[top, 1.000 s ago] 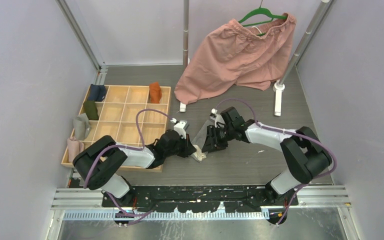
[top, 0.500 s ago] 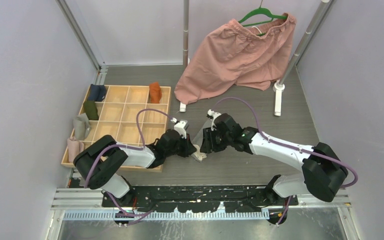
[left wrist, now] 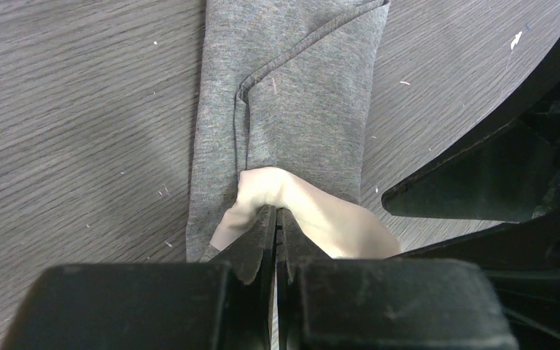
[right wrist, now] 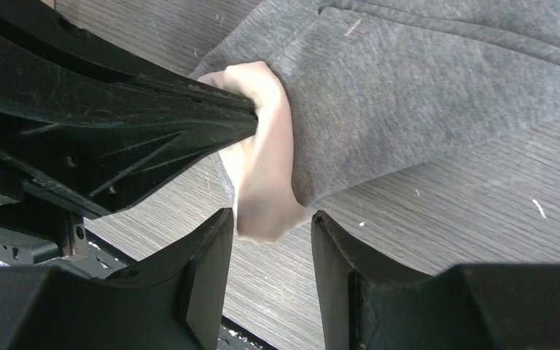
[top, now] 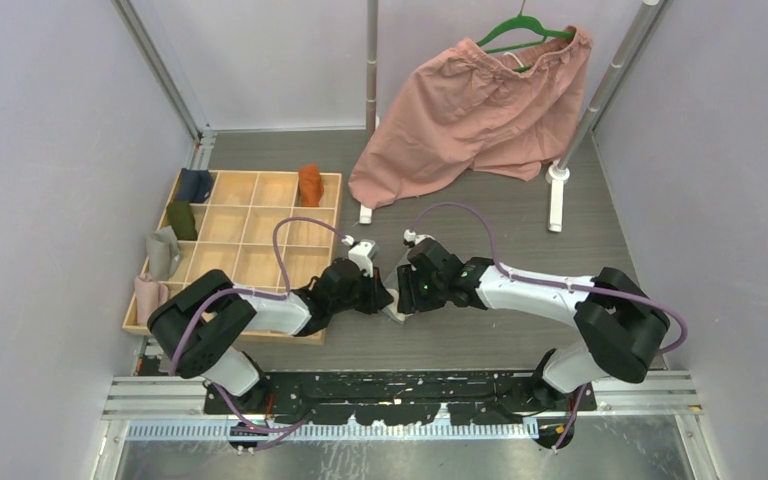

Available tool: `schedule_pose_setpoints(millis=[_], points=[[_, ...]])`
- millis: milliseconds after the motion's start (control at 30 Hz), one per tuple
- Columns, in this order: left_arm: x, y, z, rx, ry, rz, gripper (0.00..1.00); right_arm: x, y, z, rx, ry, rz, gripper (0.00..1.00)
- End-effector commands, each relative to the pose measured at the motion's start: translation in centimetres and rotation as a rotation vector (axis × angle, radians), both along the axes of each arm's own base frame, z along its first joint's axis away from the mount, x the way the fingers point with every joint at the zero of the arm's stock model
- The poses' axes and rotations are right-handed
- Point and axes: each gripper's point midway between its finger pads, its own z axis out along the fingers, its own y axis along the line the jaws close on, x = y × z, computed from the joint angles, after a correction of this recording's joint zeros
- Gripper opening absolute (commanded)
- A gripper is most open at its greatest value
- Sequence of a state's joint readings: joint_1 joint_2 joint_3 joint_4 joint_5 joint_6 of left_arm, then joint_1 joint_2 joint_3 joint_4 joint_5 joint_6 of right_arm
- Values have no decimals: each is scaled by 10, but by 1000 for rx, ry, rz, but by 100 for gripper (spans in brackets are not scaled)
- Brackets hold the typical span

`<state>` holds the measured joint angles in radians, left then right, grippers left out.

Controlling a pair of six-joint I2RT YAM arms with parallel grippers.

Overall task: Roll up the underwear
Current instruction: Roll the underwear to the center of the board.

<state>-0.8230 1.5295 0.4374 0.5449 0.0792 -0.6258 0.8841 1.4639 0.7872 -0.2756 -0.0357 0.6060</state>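
— While the left end effector (left wrist: 275, 211) sits low on the counter (left wrist: 80, 109), what is it doing?
— Jaws together, pinching the cream trim (left wrist: 321, 219) of the grey underwear (left wrist: 292, 95), which stretches flat away from it.
— And the right end effector (right wrist: 271, 217)?
— Fingers apart, straddling that same trim's fold, facing the left one.
— The rust-orange underwear (top: 309, 184)?
— Well beyond the left one, in a wooden tray (top: 258, 173) compartment.

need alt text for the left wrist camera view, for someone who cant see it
The left end effector, shut, pinches the cream trim at the near end of the grey underwear. The underwear is folded into a long strip and lies on the dark wood-grain table.
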Motion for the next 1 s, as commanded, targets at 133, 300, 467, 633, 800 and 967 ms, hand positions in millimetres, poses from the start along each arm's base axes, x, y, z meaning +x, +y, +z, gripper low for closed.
schedule_pose_setpoints(millis=[133, 300, 467, 633, 800, 967], points=[[3, 0, -4, 20, 1, 12, 1, 11, 25, 17, 54, -48, 0, 50], [2, 1, -5, 21, 3, 11, 1, 7, 24, 12, 22, -43, 14, 50], [2, 0, -5, 19, 4, 11, 1, 8, 20, 6, -46, -63, 15, 49], [3, 1, -4, 18, 2, 13, 1, 6, 24, 3, -86, -69, 35, 48], [2, 1, -4, 17, 4, 12, 1, 3, 25, -1, -124, -69, 51, 42], [2, 1, -4, 16, 4, 10, 1, 6, 27, 0, -120, -90, 53, 29]])
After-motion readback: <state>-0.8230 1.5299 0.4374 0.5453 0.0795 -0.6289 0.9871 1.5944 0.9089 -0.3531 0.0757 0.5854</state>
